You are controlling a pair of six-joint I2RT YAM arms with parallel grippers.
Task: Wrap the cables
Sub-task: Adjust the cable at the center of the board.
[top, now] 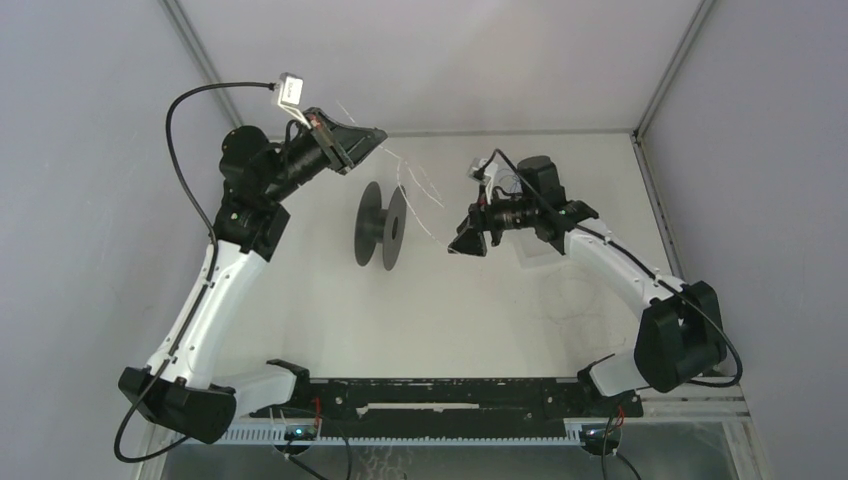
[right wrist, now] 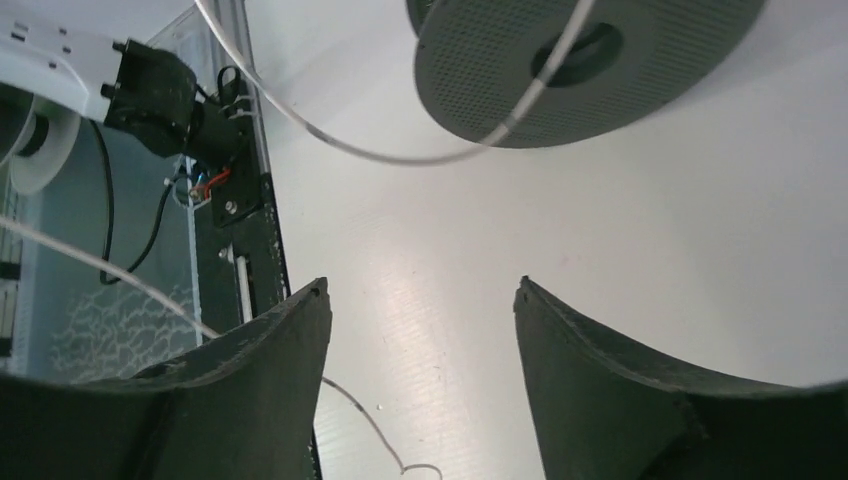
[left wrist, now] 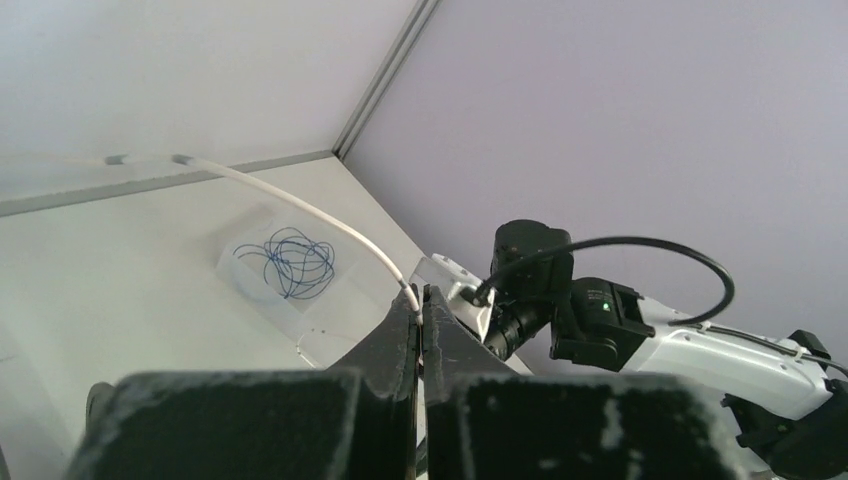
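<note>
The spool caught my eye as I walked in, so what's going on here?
The left gripper, shut, pinches the thin white cord and holds it up above the table. The right gripper hangs open beside the black spool, holding nothing. The cord drapes loosely past the spool; none looks wound yet.

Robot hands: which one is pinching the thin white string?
The left hand: it is shut tight on the thin whitish cable. The right hand gapes wide open, holding nothing.

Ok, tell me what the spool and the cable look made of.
Spool: probably moulded plastic, matte dark grey, its flange covered in fine dimples. Cable: likely a plastic-sheathed cord, smooth white, bending in soft curves.
</note>
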